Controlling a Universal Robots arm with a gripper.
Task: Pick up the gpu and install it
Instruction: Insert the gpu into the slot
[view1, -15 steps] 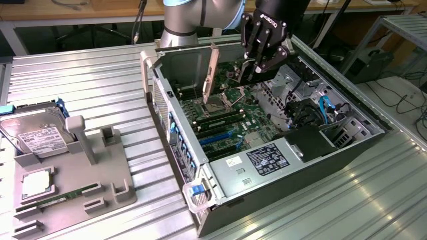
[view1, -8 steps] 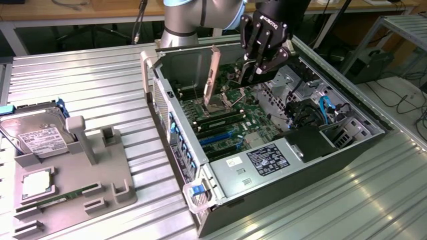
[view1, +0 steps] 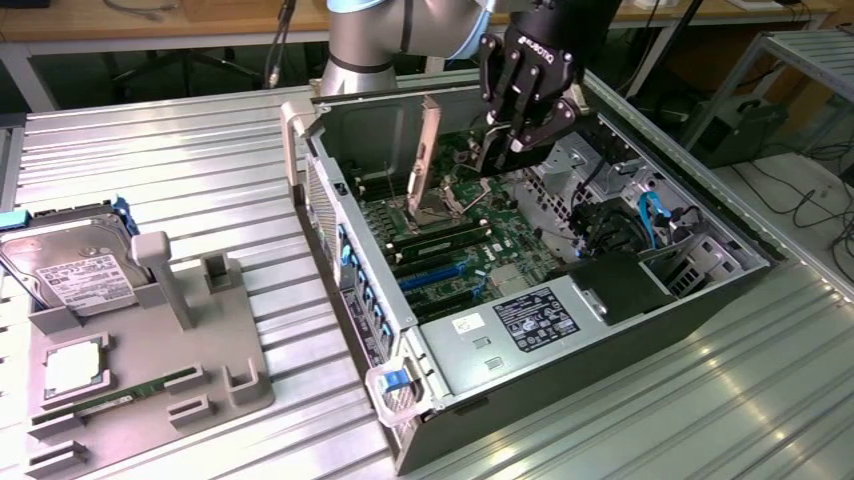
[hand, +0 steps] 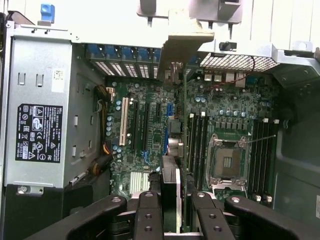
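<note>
My gripper (view1: 515, 148) hangs over the open computer case (view1: 694, 290), shut on the gpu (view1: 426, 155). The card stands on edge above the motherboard (view1: 461, 235), and its pale metal end bracket points toward the case's rear wall. From the wrist, the gpu (hand: 170, 186) is a thin dark edge between my fingers (hand: 148, 205). It runs out to the bracket (hand: 183, 44) near the rear slot openings. The card hangs above the expansion slots beside the blue slot. I cannot tell whether it touches a slot.
A grey fixture (view1: 200, 340) at the exterior view's left holds a hard drive (view1: 60, 270), a processor (view1: 74, 365) and a memory stick (view1: 120, 393). Inside the case are the power supply (view1: 534, 320), the processor socket (hand: 227, 162), memory sticks (hand: 197, 142) and blue cables (view1: 654, 215).
</note>
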